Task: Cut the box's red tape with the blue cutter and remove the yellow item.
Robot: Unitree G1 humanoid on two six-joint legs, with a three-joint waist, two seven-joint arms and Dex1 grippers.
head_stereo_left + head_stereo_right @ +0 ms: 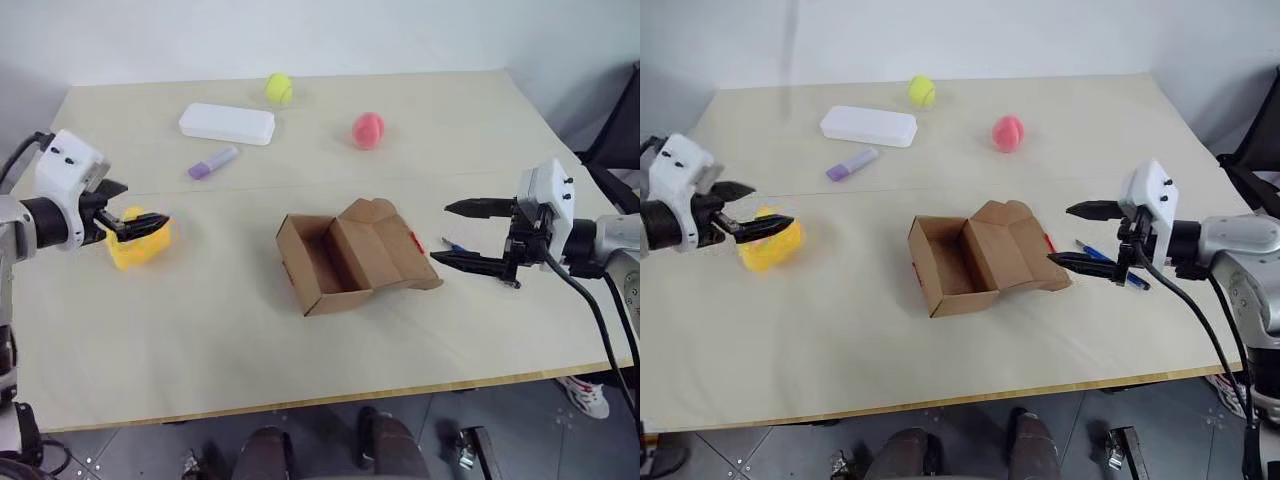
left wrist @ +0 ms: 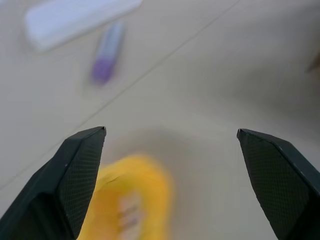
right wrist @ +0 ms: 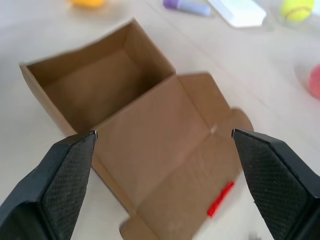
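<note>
The box (image 1: 345,255) lies open and empty mid-table, the yellow item (image 1: 138,240) set out near the left edge, so both the left gripper (image 1: 138,224) and the right gripper (image 1: 463,235) stand spread, holding nothing.

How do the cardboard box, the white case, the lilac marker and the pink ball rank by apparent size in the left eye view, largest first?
1. The box, open, nearest the camera.
2. The white case.
3. The lilac marker and the pink ball look too alike to rank: the marker is longer, the ball rounder.
</note>
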